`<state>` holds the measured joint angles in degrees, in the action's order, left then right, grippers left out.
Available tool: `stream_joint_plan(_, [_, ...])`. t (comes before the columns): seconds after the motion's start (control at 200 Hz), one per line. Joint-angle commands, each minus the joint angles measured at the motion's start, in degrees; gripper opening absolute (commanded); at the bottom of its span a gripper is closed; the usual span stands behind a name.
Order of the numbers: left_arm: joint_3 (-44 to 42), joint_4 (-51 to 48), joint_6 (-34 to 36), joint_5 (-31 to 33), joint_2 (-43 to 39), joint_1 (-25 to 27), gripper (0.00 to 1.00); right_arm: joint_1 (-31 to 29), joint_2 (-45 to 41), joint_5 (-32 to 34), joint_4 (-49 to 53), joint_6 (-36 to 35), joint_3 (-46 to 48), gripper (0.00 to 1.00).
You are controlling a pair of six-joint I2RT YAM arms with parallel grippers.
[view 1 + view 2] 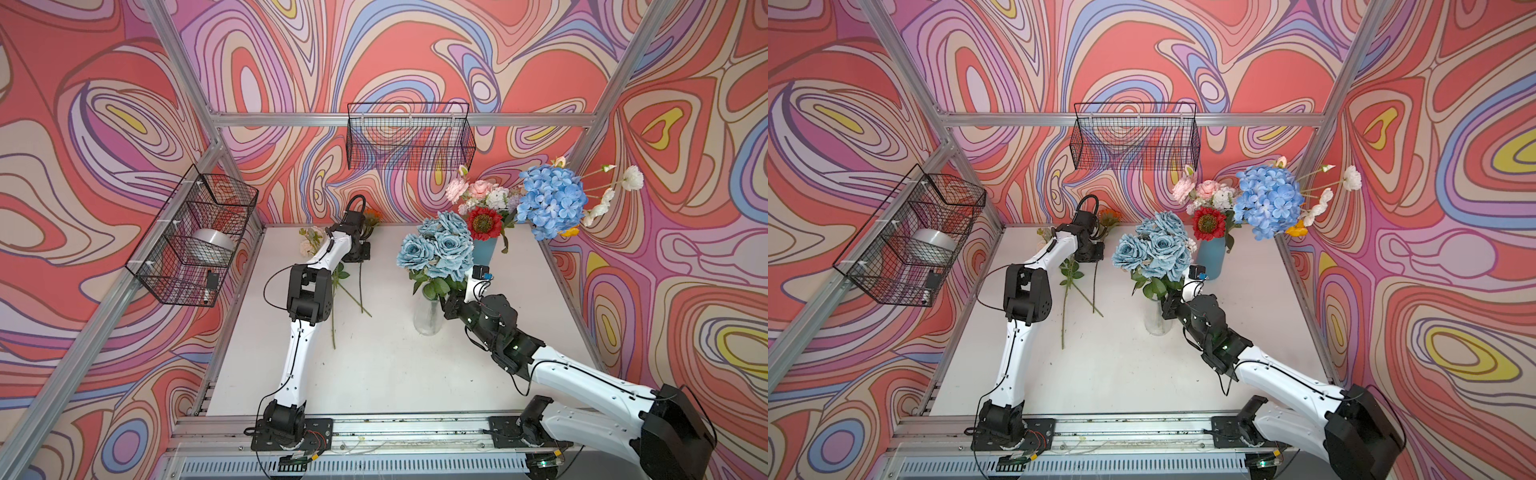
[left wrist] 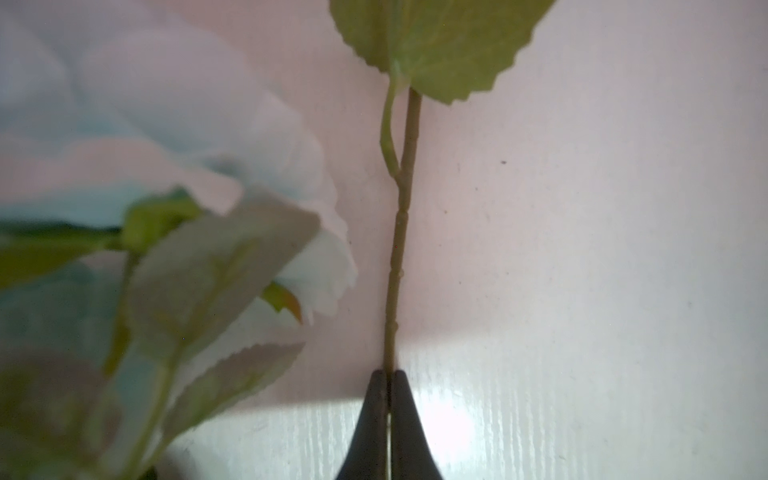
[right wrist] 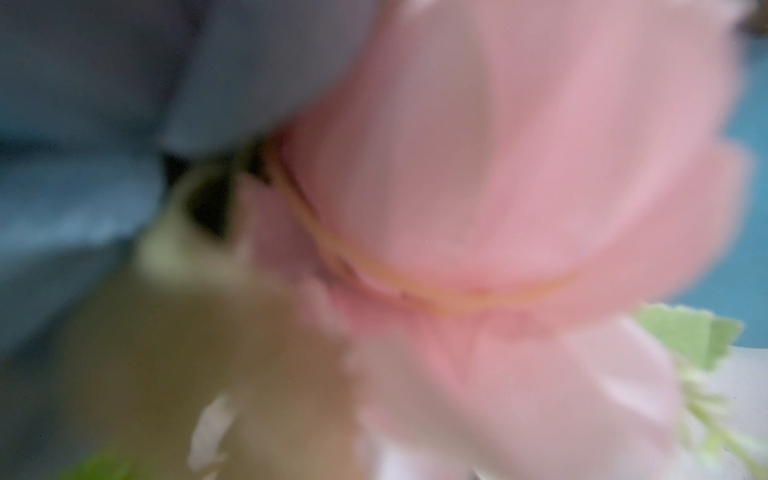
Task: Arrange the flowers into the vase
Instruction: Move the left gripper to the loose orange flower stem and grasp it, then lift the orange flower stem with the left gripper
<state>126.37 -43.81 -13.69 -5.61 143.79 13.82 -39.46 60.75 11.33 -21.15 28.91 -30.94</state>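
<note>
At the back left of the table my left gripper (image 1: 358, 255) (image 2: 389, 372) is shut on a thin green stem (image 2: 399, 232) that carries a toothed leaf (image 2: 436, 41). A pale bloom (image 2: 166, 124) lies blurred beside the stem. Loose flowers (image 1: 309, 241) and stems (image 1: 333, 316) lie around that gripper. Dusty-blue roses (image 1: 436, 245) stand in a clear glass vase (image 1: 428, 318). My right gripper (image 1: 449, 305) is at the vase's neck, under the rose leaves, with its jaws hidden. Its wrist view shows mostly blurred pink petals (image 3: 519, 166) and blue petals (image 3: 104, 124).
A blue vase (image 1: 484, 251) at the back right holds a red sunflower (image 1: 484, 224), pink blooms (image 1: 478, 189) and a big blue hydrangea (image 1: 550, 199). Wire baskets hang on the left wall (image 1: 195, 237) and back wall (image 1: 409, 137). A metal rail (image 1: 415, 432) runs along the front edge.
</note>
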Motion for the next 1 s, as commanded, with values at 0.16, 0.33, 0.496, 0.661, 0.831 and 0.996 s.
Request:
stream_joint_plan(0.16, [-22.95,10.56,-4.32,-4.29,-20.02,0.05,0.00,-0.13,-1.12,3.13,-2.59,2.55,1.74,0.29])
stream_joint_plan(0.33, [-41.06,18.40,-9.45,-6.88,-31.18,0.32,0.00,-0.17,-0.29,2.93,-2.75,2.98,1.71,0.29])
stream_joint_plan(0.496, [-56.88,27.10,-16.02,-11.45,-41.10,0.41,0.00,-0.18,0.68,2.28,-2.77,3.08,1.24,0.28])
stream_joint_plan(0.661, [-63.25,28.26,-17.01,-11.23,-45.97,0.88,0.00,-0.18,1.54,1.29,-2.89,3.52,0.97,0.28])
stream_joint_plan(0.831, [-63.49,29.99,-16.05,-10.08,-45.38,1.39,0.00,-0.18,2.07,0.77,-3.13,3.88,0.58,0.28])
stream_joint_plan(0.996, [-56.17,29.23,-14.20,-7.86,-39.71,2.48,0.30,-0.18,2.18,0.69,-3.00,3.75,0.31,0.28])
